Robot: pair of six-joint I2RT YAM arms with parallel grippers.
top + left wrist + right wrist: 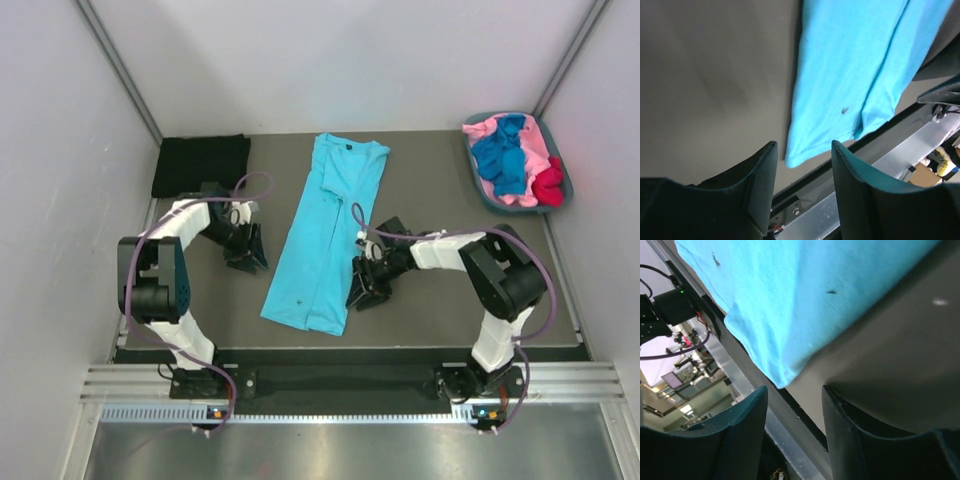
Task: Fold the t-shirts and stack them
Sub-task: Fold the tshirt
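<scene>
— Left hand [245, 248]: spread, empty, low over the desk [430, 300], just left of the turquoise shirt [330, 225]. And the right hand [368, 285]?
— Spread as well, nothing pinched. Down at the shirt's right edge, toward the hem.
— Look of the shirt?
— Folded lengthwise into a long narrow strip. Flat in the middle of the desk, collar at the far end, hem toward the arms, slanting leftward at the near end. A couple of small dark specks on the cloth in the wrist views.
— From the left wrist?
— Hem corner beyond the gap between the fingers, not gripped.
— Around it?
— Black shirt [200, 165] folded at the far left, well apart. Tub [478, 180] at the far right, heaped with a pink shirt [538, 150], a blue shirt [500, 160] and a red shirt [548, 188].
— In the way?
— Only the two hands, flanking the strip. Hard to tell whether the right fingers touch the cloth.
</scene>
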